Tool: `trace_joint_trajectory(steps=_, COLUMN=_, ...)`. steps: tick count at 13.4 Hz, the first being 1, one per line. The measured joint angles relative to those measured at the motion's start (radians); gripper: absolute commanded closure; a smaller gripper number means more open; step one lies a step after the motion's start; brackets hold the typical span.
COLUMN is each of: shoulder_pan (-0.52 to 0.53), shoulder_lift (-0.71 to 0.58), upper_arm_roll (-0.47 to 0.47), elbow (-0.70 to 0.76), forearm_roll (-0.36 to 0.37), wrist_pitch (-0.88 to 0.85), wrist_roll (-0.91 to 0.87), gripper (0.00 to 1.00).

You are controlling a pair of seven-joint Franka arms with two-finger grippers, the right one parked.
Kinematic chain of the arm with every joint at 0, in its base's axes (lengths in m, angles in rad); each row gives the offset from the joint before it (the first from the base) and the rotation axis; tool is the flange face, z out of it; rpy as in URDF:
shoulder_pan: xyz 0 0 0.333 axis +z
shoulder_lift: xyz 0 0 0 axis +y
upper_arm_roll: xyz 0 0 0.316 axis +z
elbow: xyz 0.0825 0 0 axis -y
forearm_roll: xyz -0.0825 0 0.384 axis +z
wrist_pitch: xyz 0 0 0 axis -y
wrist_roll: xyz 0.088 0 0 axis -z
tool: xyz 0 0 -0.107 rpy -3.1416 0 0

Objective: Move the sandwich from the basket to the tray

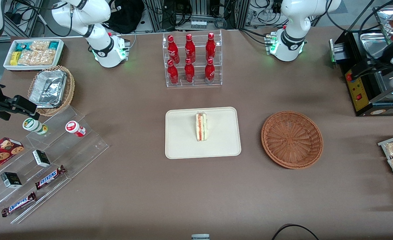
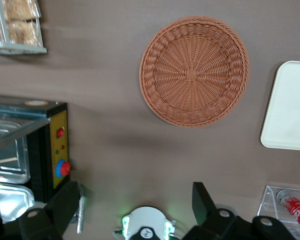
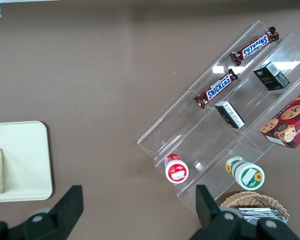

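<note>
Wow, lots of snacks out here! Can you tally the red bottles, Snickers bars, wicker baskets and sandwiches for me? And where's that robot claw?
Red bottles: 6
Snickers bars: 2
Wicker baskets: 2, the empty reddish-brown basket and the foil-container basket
Sandwiches: 1, the sandwich on the tray
Total: 11
The gripper hangs open above the table, apart from the basket.

Even overhead light, soft shadows; glare on foil containers (image 1: 48,88) (perhaps slight blur at edges).

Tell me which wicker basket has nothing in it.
The reddish-brown basket beside the tray is empty; the lighter basket holds foil containers. The open gripper hangs high by the toaster oven.
</note>
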Motion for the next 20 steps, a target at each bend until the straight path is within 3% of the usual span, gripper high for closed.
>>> trace_joint_trajectory(steps=7, shoulder_pan=-0.020, shoulder_lift=0.022, upper_arm_roll=-0.052, elbow=0.046, forearm_roll=0.027, wrist_pitch=0.000, wrist_roll=0.014, gripper=0.00)
trace_joint_trajectory(steps=20, shoulder_pan=-0.002, shoulder_lift=0.110, upper_arm_roll=-0.043, elbow=0.146, forearm_roll=-0.001, wrist_pitch=-0.001, wrist_roll=-0.025, gripper=0.00)
